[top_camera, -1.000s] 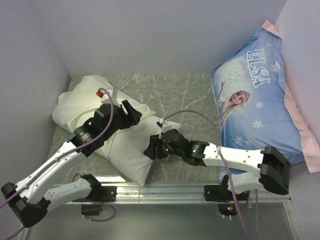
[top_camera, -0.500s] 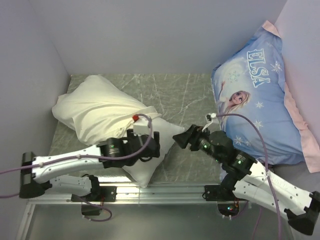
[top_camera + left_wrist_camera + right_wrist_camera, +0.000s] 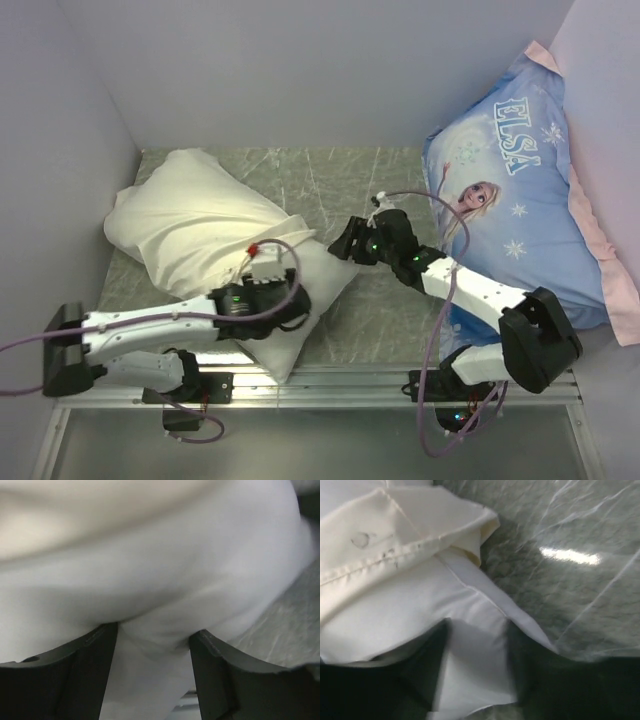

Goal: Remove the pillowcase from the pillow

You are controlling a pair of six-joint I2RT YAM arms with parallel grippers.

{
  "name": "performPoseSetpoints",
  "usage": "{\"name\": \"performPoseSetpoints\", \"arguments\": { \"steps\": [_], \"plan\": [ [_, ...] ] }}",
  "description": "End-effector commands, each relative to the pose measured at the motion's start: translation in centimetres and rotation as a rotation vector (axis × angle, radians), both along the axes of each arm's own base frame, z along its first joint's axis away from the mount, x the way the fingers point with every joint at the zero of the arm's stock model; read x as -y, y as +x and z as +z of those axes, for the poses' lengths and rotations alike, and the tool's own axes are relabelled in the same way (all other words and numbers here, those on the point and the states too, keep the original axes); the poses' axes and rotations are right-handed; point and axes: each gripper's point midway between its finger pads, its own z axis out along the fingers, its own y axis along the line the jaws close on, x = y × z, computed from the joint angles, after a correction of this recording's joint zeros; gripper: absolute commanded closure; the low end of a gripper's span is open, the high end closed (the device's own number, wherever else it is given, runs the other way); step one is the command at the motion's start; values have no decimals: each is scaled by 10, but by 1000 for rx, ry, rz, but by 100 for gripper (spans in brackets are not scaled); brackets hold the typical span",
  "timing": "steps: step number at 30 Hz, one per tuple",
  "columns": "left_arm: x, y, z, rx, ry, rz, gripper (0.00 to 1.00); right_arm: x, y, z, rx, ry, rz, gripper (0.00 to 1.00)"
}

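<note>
The cream pillowcase (image 3: 190,215) lies bunched at the left of the table, with the white pillow (image 3: 322,270) sticking out of its open end toward the near right. My left gripper (image 3: 293,305) is at the pillow's near end. In the left wrist view its fingers (image 3: 95,670) are open around a creased bulge of the pillow (image 3: 165,580), with the cream case (image 3: 75,515) blurred above. My right gripper (image 3: 343,243) is at the pillow's right corner. In the right wrist view it (image 3: 477,650) is open, and the flat pillow corner (image 3: 470,680) lies between its fingers. The case's hem (image 3: 395,525) is just beyond.
A blue ELSA-print pillow (image 3: 520,190) leans against the right wall. The green marble tabletop (image 3: 370,180) shows between the two pillows. Grey walls close in on the left, back and right. A metal rail (image 3: 320,378) runs along the near edge.
My left arm swung off the top of the case down to the pillow's near end. My right arm pulled back, then reached in to the pillow's right corner. More white pillow shows.
</note>
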Motion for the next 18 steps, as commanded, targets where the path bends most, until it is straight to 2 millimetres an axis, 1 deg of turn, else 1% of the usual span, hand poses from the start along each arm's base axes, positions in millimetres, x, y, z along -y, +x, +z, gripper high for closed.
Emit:
{"name": "performPoseSetpoints", "arguments": {
  "steps": [1, 2, 3, 4, 5, 6, 7, 8, 9, 10, 11, 12, 13, 14, 15, 16, 17, 18],
  "plan": [
    [-28, 18, -9, -70, -220, 119, 35, -33, -12, 16, 78, 41, 108, 53],
    [-34, 19, -16, -73, -241, 120, 37, -38, -31, 2, 54, 30, 138, 70],
    [-33, 23, -7, -53, -297, 112, 37, -40, -39, -1, 48, 39, 142, 81],
    [-41, 31, -6, -47, -303, 144, 36, -44, -48, -2, 46, 62, 143, 86],
    [-44, 36, -2, -41, -309, 156, 35, -50, -75, -7, 38, 64, 186, 88],
    [-45, 40, -2, -43, -287, 151, 34, -50, -81, -9, 49, 59, 168, 92],
    [-46, 47, 4, -36, -290, 159, 33, -56, -94, -7, 48, 80, 179, 93],
    [-47, 50, 6, -35, -280, 162, 33, -57, -105, -9, 47, 88, 186, 93],
    [-47, 54, 4, -36, -261, 162, 32, -68, -124, -9, 43, 97, 226, 97],
    [-49, 58, 3, -30, -253, 163, 30, -74, -133, -8, 28, 117, 239, 100],
    [-45, 62, 7, -30, -270, 154, 29, -79, -142, -11, 17, 116, 259, 100],
    [-46, 65, 7, -27, -263, 148, 28, -90, -160, -10, 10, 123, 310, 100],
    [-50, 71, 9, -21, -268, 161, 27, -95, -165, -8, 18, 131, 315, 100],
    [-48, 76, 15, -9, -292, 153, 23, -102, -172, -3, 27, 136, 335, 100],
    [-50, 79, 17, -3, -283, 140, 22, -106, -183, -4, 24, 123, 357, 100],
    [-55, 87, 21, 12, -293, 150, 20, -107, -181, -5, 30, 106, 345, 100],
    [-48, 90, 28, 16, -330, 109, 18, -109, -179, -3, 31, 103, 339, 100],
    [-48, 92, 27, 9, -309, 79, 17, -110, -178, -1, 37, 102, 342, 100]
  ]
}}
